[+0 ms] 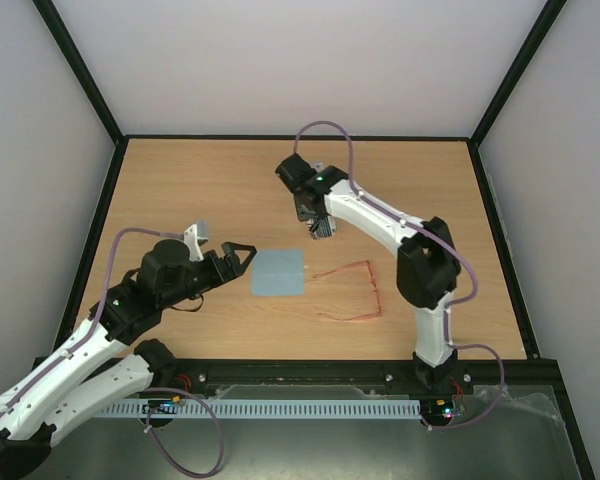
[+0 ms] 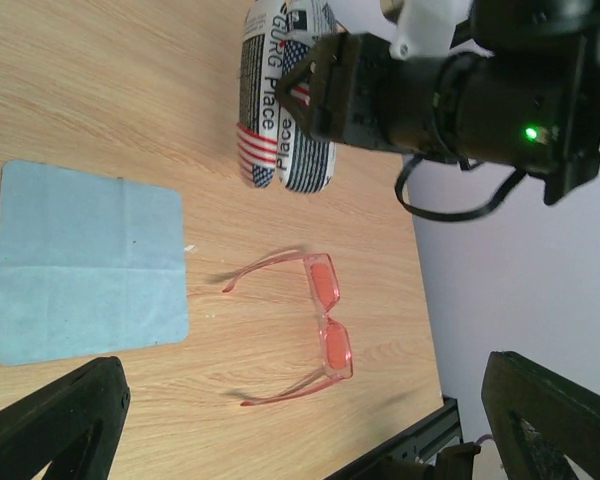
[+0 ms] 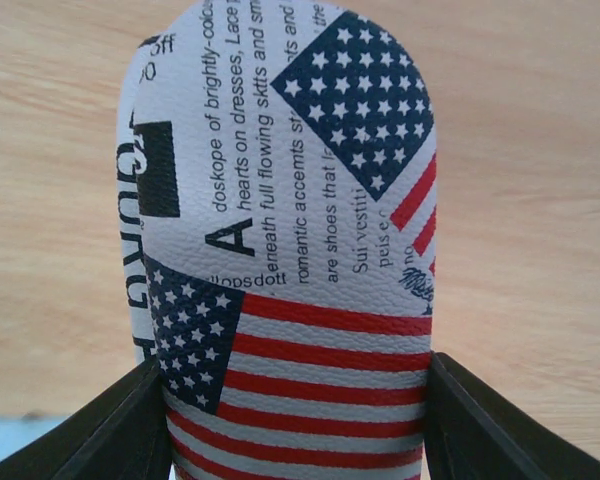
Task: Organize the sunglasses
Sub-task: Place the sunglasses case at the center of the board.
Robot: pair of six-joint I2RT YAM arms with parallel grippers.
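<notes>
In the top view, the cleaning cloth (image 1: 278, 271) is laid flat on the table (image 1: 180, 190) at mid-frame. The sunglasses (image 1: 352, 291) are set just right of it, apart. The glasses case (image 2: 280, 110) is found above both, clasped between the right gripper (image 3: 298, 432) fingers.

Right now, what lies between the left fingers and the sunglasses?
A light blue cloth separates the left fingers from the sunglasses; the top view shows it.

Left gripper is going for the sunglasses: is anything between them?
Only the light blue cloth, lying flat on the table between the open left gripper and the sunglasses. Nothing upright blocks the way. The flag-patterned case is off to the side, gripped by the right gripper.
</notes>
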